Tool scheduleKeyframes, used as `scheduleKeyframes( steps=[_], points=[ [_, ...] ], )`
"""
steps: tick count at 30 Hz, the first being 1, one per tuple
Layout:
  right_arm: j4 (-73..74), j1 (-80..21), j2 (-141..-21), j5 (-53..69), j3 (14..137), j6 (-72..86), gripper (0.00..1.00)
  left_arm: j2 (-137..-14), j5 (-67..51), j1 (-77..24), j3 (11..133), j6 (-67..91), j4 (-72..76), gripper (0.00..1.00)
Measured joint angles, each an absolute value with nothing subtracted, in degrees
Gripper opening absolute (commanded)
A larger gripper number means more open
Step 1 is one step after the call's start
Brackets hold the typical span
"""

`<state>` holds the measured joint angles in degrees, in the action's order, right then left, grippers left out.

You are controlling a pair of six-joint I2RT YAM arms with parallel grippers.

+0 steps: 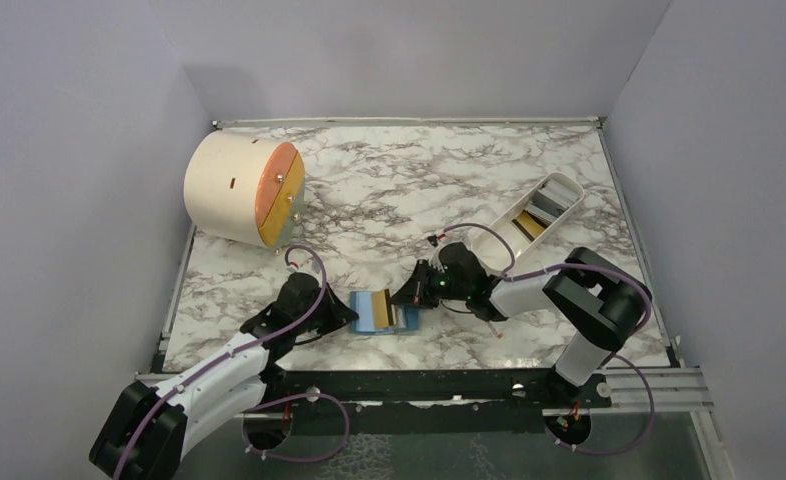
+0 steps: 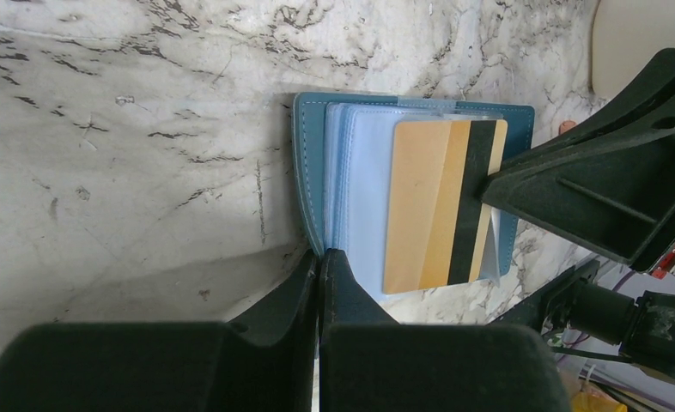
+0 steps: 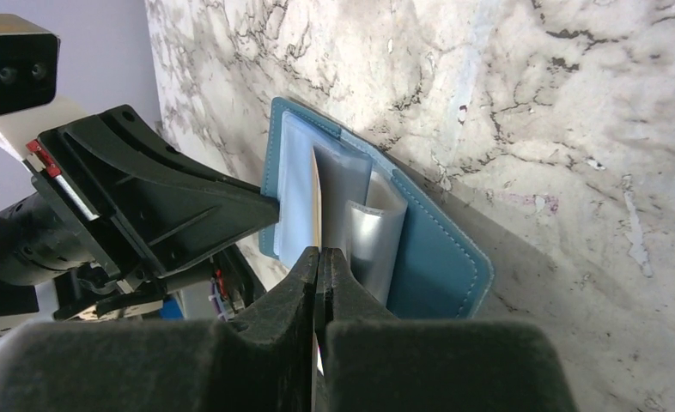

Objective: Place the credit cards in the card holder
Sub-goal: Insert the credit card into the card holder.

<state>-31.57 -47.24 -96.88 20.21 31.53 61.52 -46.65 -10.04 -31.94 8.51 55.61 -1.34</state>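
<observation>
The teal-blue card holder (image 1: 367,310) lies open on the marble table between both arms, its clear sleeves showing. It also shows in the left wrist view (image 2: 313,163) and the right wrist view (image 3: 441,262). My left gripper (image 2: 319,256) is shut and pinches the holder's near edge. My right gripper (image 3: 319,253) is shut on a gold credit card with a dark stripe (image 2: 433,206). The card lies over the sleeves, and the right wrist view shows it edge-on (image 3: 316,202) between two sleeves. More cards (image 1: 531,224) lie in the white tray.
The white oblong tray (image 1: 561,186) lies at the back right, behind the right arm. A cream cylinder with orange, yellow and green drawers in its end lies on its side at the back left. Grey walls enclose the table.
</observation>
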Motion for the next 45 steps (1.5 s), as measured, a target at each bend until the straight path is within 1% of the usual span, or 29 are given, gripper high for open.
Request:
scheduleKeyframes(
  steps=[3, 5, 7, 12, 18, 26, 33, 38, 41, 45],
  points=[
    [-31.6, -48.2, -97.0, 19.0, 31.5, 62.3, 0.01, -46.5, -10.0, -31.9, 8.3, 55.9, -1.2, 0.00],
    [-31.6, -49.1, -97.0, 18.0, 31.5, 63.0, 0.04, -46.4, -10.0, -31.9, 8.1, 56.1, -1.1, 0.00],
    [-31.5, -49.7, -97.2, 17.0, 31.6, 63.6, 0.09, -46.3, -10.1, -31.9, 8.0, 56.3, -1.1, 0.00],
    [-29.6, -50.9, -97.8, 15.2, 32.3, 64.7, 0.28, -46.1, -10.1, -31.9, 8.0, 56.5, -1.1, 0.00],
    [-23.6, -51.3, -96.1, 13.1, 33.4, 64.2, 0.38, -45.6, -10.1, -31.9, 7.9, 56.7, -1.1, 0.00],
    [-16.9, -52.4, -94.8, 11.3, 36.0, 62.3, 0.39, -44.2, -10.1, -31.9, 7.8, 56.9, -1.5, 0.00],
    [-13.3, -53.8, -94.8, 10.3, 38.0, 60.9, 0.32, -43.8, -10.2, -31.9, 7.6, 57.1, -1.6, 0.00],
    [-13.3, -55.4, -95.7, 9.7, 38.8, 61.7, 0.30, -43.7, -10.3, -31.9, 7.6, 57.3, -1.6, 0.00],
    [-13.5, -56.2, -96.8, 9.6, 39.2, 62.3, 0.31, -43.6, -10.5, -31.9, 7.6, 57.5, -1.6, 0.00],
    [-11.3, -56.5, -97.5, 8.9, 41.5, 62.0, 0.36, -43.5, -10.5, -31.9, 7.3, 57.5, -1.8, 0.00]
  ],
)
